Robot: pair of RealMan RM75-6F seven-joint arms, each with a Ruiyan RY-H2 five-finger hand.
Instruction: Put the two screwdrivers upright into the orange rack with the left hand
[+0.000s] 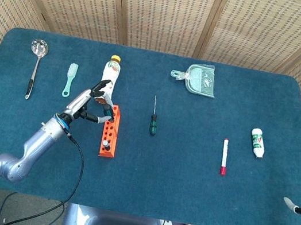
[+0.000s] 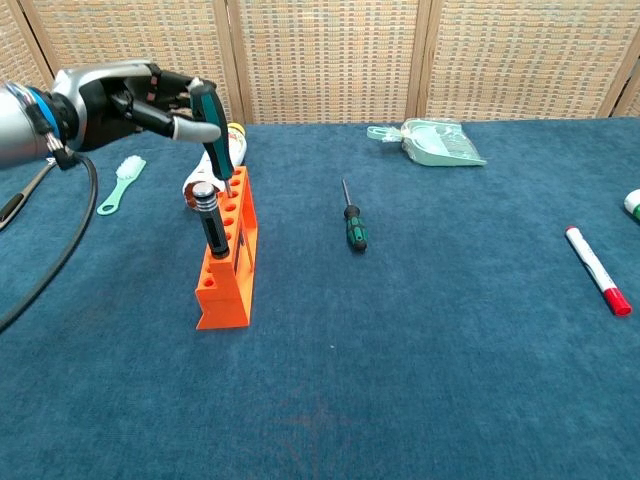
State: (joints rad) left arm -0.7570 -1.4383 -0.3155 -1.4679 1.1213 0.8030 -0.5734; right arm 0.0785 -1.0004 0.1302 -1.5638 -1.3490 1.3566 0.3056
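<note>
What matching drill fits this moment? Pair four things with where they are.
1. teal-handled screwdriver
2. black-handled screwdriver
3. green-handled screwdriver
4. red marker

a. lying flat mid-table
b. standing in the orange rack, nobody holding it
c. lying right of the table's middle
d. held by the left hand, shaft at a rack hole

Pairs: 1-d, 2-b, 3-a, 4-c

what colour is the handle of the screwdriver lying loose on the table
Green and black, on the loose screwdriver; clearest in the chest view.
</note>
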